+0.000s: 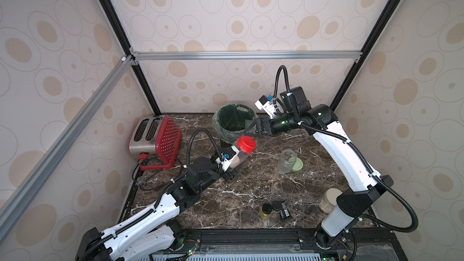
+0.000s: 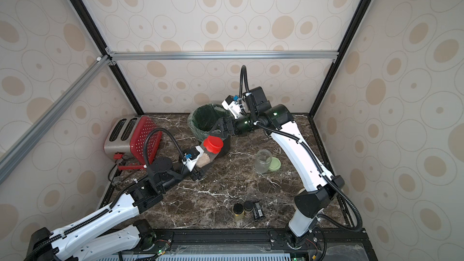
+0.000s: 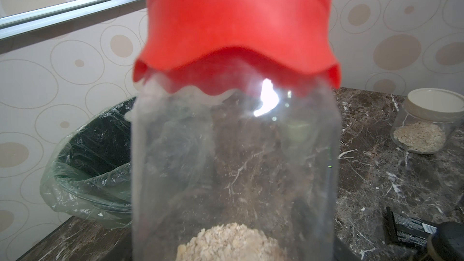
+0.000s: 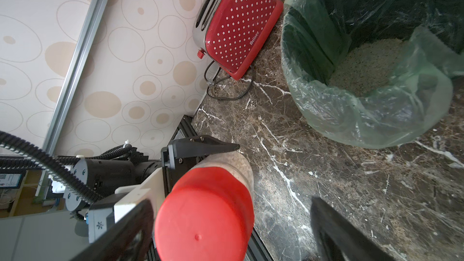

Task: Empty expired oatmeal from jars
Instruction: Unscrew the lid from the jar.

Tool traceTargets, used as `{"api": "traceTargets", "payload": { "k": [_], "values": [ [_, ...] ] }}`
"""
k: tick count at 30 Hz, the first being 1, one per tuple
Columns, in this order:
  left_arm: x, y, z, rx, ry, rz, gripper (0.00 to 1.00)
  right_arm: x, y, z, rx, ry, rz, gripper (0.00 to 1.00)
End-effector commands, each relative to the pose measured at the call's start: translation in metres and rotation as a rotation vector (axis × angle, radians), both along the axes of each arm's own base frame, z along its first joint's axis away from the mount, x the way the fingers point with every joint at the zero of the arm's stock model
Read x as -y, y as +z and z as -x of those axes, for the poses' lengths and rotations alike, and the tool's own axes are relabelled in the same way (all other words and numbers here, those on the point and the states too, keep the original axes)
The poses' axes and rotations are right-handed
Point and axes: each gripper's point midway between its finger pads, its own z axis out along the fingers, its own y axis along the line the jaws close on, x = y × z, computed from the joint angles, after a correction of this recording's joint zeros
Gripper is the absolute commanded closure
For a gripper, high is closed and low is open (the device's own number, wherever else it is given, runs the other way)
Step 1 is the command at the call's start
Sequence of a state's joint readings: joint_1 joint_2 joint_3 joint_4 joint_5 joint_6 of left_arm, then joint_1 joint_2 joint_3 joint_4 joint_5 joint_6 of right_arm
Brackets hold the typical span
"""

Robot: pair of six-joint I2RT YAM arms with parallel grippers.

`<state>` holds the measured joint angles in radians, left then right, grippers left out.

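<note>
Your left end effector (image 1: 235,165) is clamped shut on the base of the red-lidded jar (image 1: 238,158) and holds it tilted above the desk (image 1: 251,192), red lid (image 1: 246,144) uppermost and pointing toward 1 o'clock. Read 12 o'clock as the back wall in the top views.

- Item 1: the red-lidded jar sits near the desk centre. A small mound of oatmeal (image 3: 231,242) lies at its gripped end, and the rest of the jar is clear.
- Item 2: your right end effector (image 1: 251,128) has its jaws spread wide and grips nothing. It is just beyond the red lid at 1 o'clock.
- Item 3: the bin (image 1: 221,131), lined in green plastic, stands at 12 o'clock. A pale heap (image 4: 369,66) of oatmeal lies in its bottom.
- Item 4: the open jar (image 1: 287,161) stands upright at 3 o'clock, and its pale green lid (image 1: 298,165) lies flat just beside it.
- Item 5: the beige-lidded jar (image 3: 426,124) is at 4 o'clock and holds oatmeal. Your right arm partly hides it in a top view.
- Item 6: two black-capped bottles (image 1: 271,209) and a black packet (image 1: 285,212) are together at 5 o'clock.
- Item 7: the red toaster (image 1: 155,139) is at 10 o'clock.
</note>
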<state>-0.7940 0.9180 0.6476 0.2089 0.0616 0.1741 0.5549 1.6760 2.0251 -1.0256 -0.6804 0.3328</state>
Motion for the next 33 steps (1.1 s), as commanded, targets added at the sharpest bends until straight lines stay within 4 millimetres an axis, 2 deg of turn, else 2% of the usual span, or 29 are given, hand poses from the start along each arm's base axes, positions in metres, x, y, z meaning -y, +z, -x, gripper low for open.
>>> {"api": "traceTargets", "payload": {
  "k": [1,10,13,15,22,28,33],
  "values": [
    [0.001,0.023,0.002,0.070,-0.012,0.028,0.55,-0.008,-0.005,0.010,-0.032,0.041,0.001,0.01],
    [0.000,0.020,0.002,0.065,-0.006,0.019,0.56,-0.014,-0.008,0.025,-0.026,0.083,0.018,0.00],
    [0.000,0.021,0.002,0.065,-0.007,0.022,0.56,-0.015,-0.013,0.028,-0.027,0.093,0.037,0.03],
    [0.000,0.021,0.002,0.064,-0.006,0.023,0.57,-0.015,-0.015,0.029,-0.028,0.096,0.042,0.14],
    [-0.001,0.022,0.002,0.066,-0.003,0.026,0.57,-0.021,-0.007,0.037,0.018,0.168,0.012,0.43],
    [0.000,0.024,0.005,0.059,-0.017,0.039,0.58,-0.028,0.003,0.054,0.259,0.451,-0.058,0.59],
    [0.001,0.025,0.006,0.057,-0.025,0.044,0.58,-0.032,0.010,0.065,0.464,0.679,-0.180,0.61]
  ]
}}
